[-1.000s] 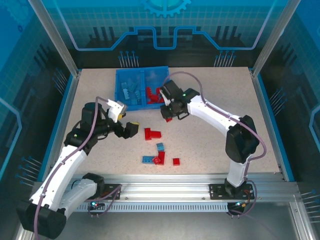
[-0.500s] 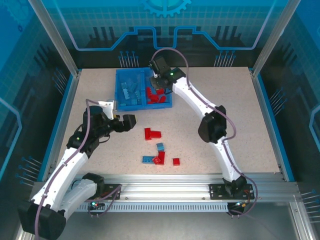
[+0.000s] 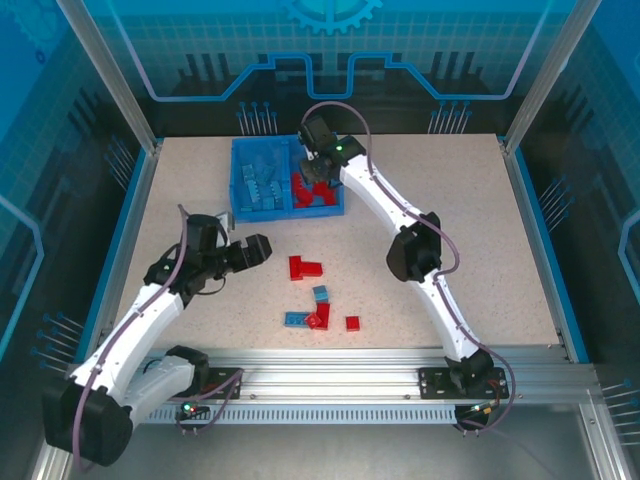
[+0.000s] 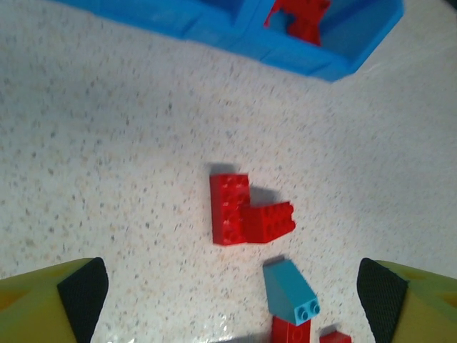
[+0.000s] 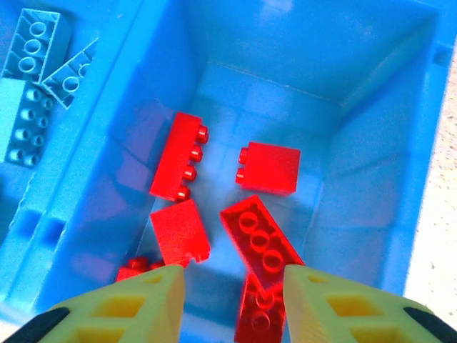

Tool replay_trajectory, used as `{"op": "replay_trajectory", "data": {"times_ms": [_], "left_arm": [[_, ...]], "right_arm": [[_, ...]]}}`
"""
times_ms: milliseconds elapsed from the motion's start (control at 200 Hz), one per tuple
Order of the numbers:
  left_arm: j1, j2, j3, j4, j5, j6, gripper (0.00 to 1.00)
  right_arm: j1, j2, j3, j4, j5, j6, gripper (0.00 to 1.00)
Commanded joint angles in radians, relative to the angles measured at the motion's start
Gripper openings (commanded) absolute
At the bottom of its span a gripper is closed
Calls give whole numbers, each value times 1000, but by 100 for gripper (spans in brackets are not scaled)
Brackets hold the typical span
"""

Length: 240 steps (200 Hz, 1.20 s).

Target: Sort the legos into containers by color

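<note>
The blue bin [image 3: 238, 205] sits at the back centre, split by a divider. Its left compartment holds light blue legos [image 3: 262, 180], its right one red legos [image 3: 318, 193]. My right gripper [image 3: 320, 168] hangs over the right compartment; in the right wrist view it [image 5: 232, 304] is open, with nothing between its fingers and red bricks [image 5: 268, 168] lying on the floor below. My left gripper [image 3: 262, 248] is open wide over the table, left of a red L-shaped pair [image 3: 305, 267]. In the left wrist view that pair [image 4: 243, 211] and a light blue sloped brick [image 4: 291, 289] lie ahead of the left gripper [image 4: 232, 293].
A small cluster of red and light blue legos [image 3: 316, 312] lies near the table's front, with a single red brick [image 3: 352, 323] to its right. The bin's front wall [image 4: 214, 28] runs across the top of the left wrist view. Light blue bricks [image 5: 32, 86] show beyond the divider [image 5: 107, 143].
My right arm swung from the table in front of the bin to over the right compartment, and its jaws parted. My left gripper came lower and turned.
</note>
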Motion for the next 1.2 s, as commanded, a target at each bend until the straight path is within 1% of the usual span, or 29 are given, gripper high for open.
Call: {"op": "replay_trajectory", "data": {"times_ms": [0,50,150,245,365,500,615,785,855,940,985,1101,1196], "left_arm": [[-57,37,37,-54,-8,-49,93],[-97,64,37,-50,-17,-55,92],[-200,124,48,-50,-69,-58,93],[-273,177,55,-42,-98,-62,89],[-363,221,60,-33,-113,-19,88],[-469,258,58,-38,-118,38,88],[-524,283,62,17,-115,39,88],[-553,396,133,68,-119,61,89],[-555,459,169,66,-129,27,91],[-555,537,206,72,-125,-23,90],[-555,573,233,48,-130,-36,90],[-555,649,301,-52,-190,-67,90],[-553,698,343,-110,-206,-85,90]], "right_arm": [[1,-213,-86,-81,-46,21,41],[0,-307,-206,-57,-78,24,42],[1,-499,-451,7,-161,7,47],[4,-661,-650,49,-227,-10,51],[8,-819,-861,78,-242,-15,57],[6,-922,-1024,84,-221,6,61],[6,-952,-1074,71,-218,17,62],[6,-936,-1074,53,-227,18,62],[5,-928,-1069,56,-227,16,63],[4,-920,-1057,55,-226,16,63],[3,-919,-1053,54,-224,18,63],[3,-922,-1054,52,-218,21,63],[3,-929,-1063,51,-211,20,64]]}}
